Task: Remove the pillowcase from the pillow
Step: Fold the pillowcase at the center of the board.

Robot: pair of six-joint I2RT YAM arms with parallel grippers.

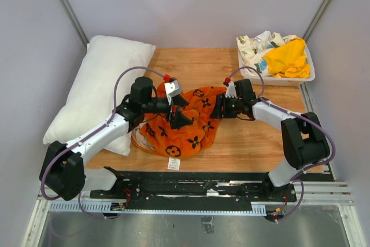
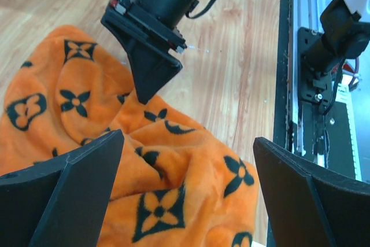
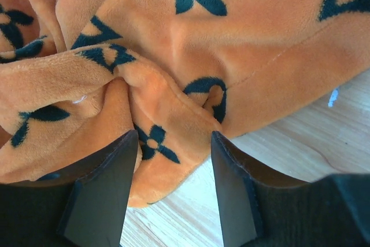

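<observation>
Wood table (image 1: 254,137) has bare pillow (image 1: 98,85) at left, pillowcase (image 1: 185,134) heaped mid, so job looks done; left gripper (image 2: 188,137) spread wide, right gripper (image 3: 173,137) round a fold, can't tell if pinching.

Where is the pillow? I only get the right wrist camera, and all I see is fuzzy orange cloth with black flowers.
Observer: The pillow lies bare along the left side of the table. The pillowcase is crumpled in the middle.
Operator: Is the other arm holding the cloth?
Observer: No. The left tool hangs wide open over it, gripping nothing.
Operator: Is there anything else on the table?
Observer: A white bin in the far right corner holds a yellow cloth and a floral cloth.
</observation>
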